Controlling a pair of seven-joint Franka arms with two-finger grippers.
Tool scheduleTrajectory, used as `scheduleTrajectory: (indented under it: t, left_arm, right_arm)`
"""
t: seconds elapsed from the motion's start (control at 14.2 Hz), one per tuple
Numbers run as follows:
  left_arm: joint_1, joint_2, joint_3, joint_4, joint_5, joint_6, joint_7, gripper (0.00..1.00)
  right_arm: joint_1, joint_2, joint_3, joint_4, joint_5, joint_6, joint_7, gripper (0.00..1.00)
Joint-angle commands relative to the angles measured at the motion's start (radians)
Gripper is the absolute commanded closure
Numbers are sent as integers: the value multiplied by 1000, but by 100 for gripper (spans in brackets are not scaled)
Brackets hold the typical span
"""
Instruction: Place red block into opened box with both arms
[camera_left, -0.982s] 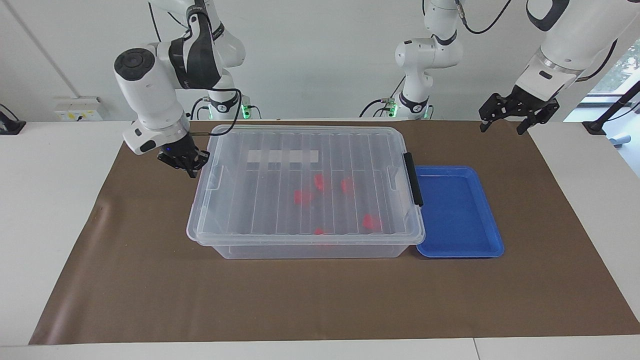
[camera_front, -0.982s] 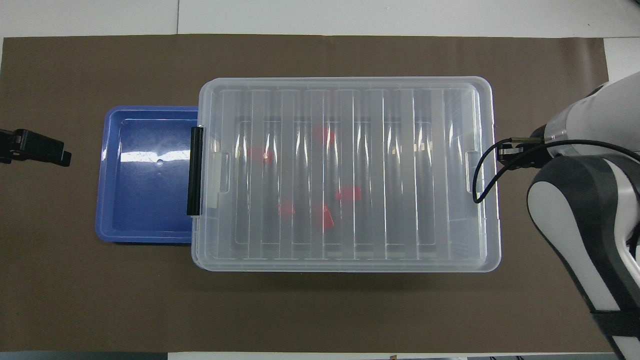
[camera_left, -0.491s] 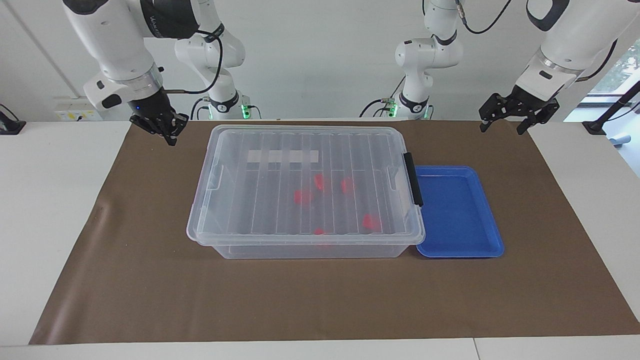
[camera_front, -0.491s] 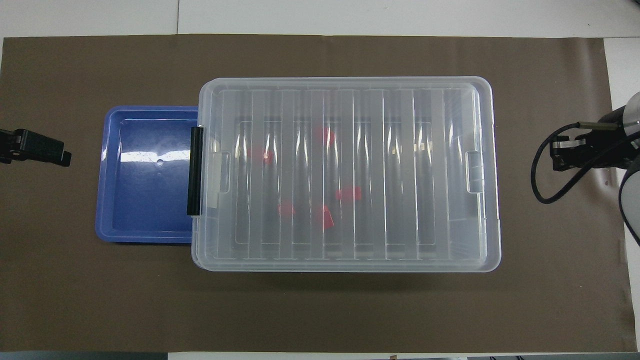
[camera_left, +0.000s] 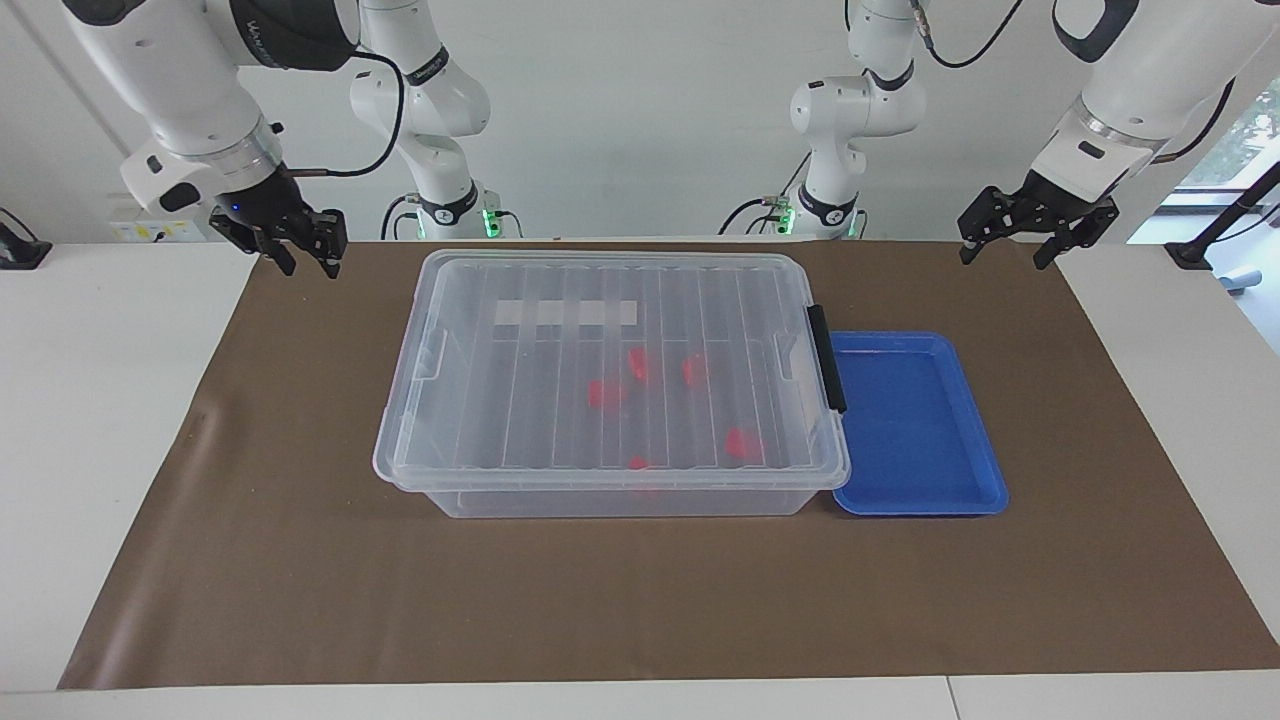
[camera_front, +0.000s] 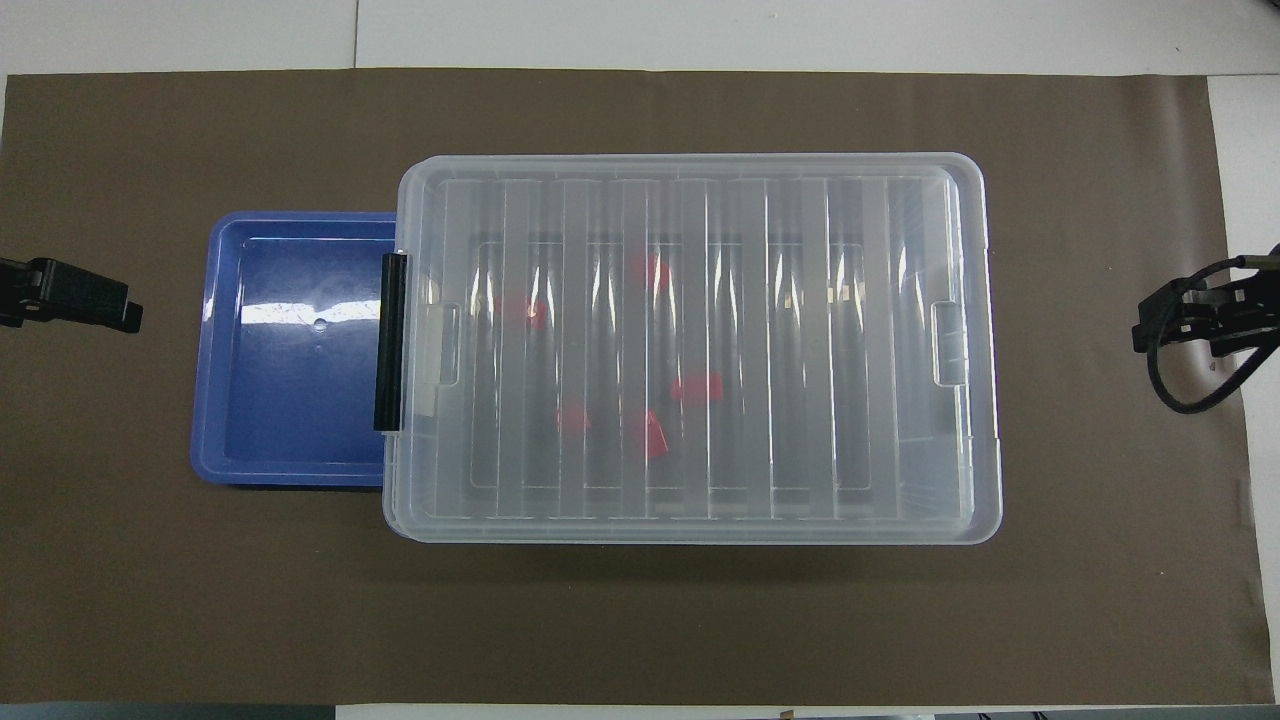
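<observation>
The box (camera_left: 600, 500) is a clear bin in the middle of the mat, with its ribbed lid (camera_left: 470, 400) lying on it. Several red blocks (camera_left: 740, 443) show through the lid (camera_front: 900, 250), among them one red block (camera_front: 697, 387) near the middle. My right gripper (camera_left: 309, 268) hangs open and empty over the middle of the mat's edge at the right arm's end, apart from the box (camera_front: 990, 400). The right gripper and its cable loop show in the overhead view. My left gripper (camera_left: 1002, 258) waits open and empty over the middle of the mat's edge at the left arm's end, and only the left gripper's (camera_front: 125, 315) tip shows from overhead.
A shallow blue tray (camera_left: 915, 430) sits against the box at the left arm's end, with nothing in it. From overhead the blue tray (camera_front: 290, 400) meets the black clip (camera_front: 390, 340) on the lid's end. Brown mat (camera_left: 640, 600) covers the table.
My right gripper has risen from the box's end, drawn back toward its own end of the table, and opened its fingers. The left arm, box and blocks have not moved.
</observation>
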Motion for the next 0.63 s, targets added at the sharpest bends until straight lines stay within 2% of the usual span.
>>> scheduleTrajectory:
  t: [0.0, 0.35, 0.56]
  left_arm:
    - [-1, -24, 9, -23, -16, 3, 5, 0]
    - [-1, -24, 9, -23, -16, 3, 5, 0]
    - [-1, -24, 9, -25, -16, 3, 5, 0]
  right_arm:
    - [-2, -3, 2, 11, -6, -11, -16, 0]
    - [-16, -3, -38, -1, -2, 9, -36, 0]
    - [-5, -5, -34, 1, -3, 9, -35, 0]
